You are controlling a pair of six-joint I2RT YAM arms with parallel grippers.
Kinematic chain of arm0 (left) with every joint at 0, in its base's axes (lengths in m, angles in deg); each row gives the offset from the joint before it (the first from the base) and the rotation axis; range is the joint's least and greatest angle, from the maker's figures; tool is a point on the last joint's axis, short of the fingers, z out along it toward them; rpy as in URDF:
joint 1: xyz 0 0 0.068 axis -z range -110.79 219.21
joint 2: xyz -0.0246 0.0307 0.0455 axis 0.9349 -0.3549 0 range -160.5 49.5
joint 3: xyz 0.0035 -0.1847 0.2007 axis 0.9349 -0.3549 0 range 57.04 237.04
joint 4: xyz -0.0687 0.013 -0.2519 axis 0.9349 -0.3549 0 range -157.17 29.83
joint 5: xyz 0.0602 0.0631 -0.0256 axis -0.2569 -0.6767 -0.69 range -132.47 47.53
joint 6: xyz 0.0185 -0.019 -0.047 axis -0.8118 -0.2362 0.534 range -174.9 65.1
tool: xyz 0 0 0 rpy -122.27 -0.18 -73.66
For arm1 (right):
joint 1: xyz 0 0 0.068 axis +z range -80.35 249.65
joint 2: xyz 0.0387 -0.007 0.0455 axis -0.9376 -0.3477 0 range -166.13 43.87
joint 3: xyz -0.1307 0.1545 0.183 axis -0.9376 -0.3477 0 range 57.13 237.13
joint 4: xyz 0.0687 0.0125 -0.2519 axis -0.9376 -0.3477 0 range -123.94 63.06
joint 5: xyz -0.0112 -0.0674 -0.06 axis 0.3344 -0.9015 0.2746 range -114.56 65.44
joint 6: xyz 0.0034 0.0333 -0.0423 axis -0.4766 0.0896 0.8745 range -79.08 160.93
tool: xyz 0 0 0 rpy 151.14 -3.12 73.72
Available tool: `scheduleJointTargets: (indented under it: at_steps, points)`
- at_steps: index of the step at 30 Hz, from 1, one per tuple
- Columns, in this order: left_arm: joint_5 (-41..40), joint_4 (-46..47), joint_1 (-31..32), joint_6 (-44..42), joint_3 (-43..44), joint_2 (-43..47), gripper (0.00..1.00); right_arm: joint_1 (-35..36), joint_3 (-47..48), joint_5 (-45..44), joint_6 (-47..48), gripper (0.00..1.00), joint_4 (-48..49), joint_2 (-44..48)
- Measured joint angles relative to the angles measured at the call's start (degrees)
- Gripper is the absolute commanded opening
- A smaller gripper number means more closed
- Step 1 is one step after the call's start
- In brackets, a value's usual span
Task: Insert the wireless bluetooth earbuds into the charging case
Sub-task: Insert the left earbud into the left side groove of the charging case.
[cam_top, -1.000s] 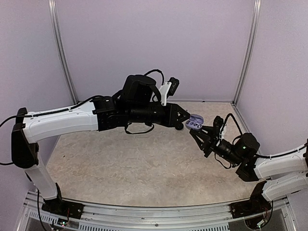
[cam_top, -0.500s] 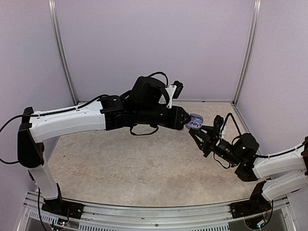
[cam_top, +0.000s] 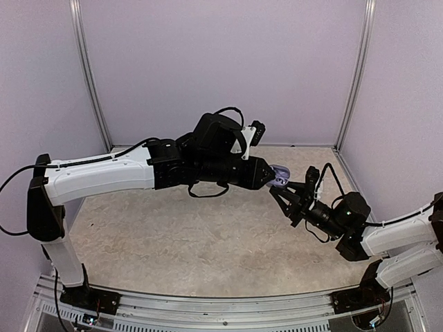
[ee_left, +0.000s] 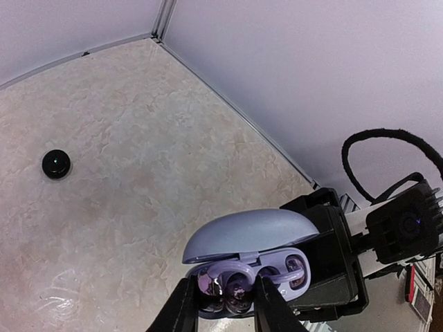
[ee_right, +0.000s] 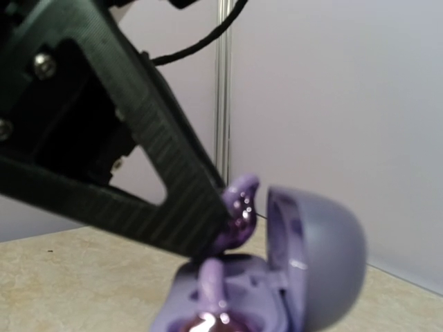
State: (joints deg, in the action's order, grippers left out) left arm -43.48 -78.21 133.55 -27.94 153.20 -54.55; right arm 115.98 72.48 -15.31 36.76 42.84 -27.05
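One purple earbud [ee_left: 225, 294] lies in the open lilac charging case [ee_left: 249, 232], flanked closely by the fingers of the left pincer [cam_top: 270, 180]; whether it is pinched cannot be told. A second earbud [ee_left: 292, 266] is seated beside it. The case is clamped in the right pincer [cam_top: 282, 187], above a beige marbled table [ee_left: 138, 207]. A black puck [ee_left: 55, 164] lies well apart from the left pincer, and the table is enclosed by pale lilac walls [cam_top: 221, 62].

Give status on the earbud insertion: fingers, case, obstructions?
Right fingers shut on open charging case. Left fingers flanking earbud at its slot, grip unclear. Second earbud seated. Black puck well clear.
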Motion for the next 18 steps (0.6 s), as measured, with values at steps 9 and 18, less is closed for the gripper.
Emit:
scheduleJointTargets:
  at_steps: [9, 18]
  points:
    - [0.02, 0.0, 0.02, 0.0, 0.79, -0.59, 0.35, 0.0, 0.0, -0.04, -0.31, 0.0, 0.61, -0.33]
    - [0.24, 0.04, 0.11, 0.02, 0.96, -0.61, 0.4, 0.0, 0.0, -0.02, -0.94, 0.0, 1.09, -0.5]
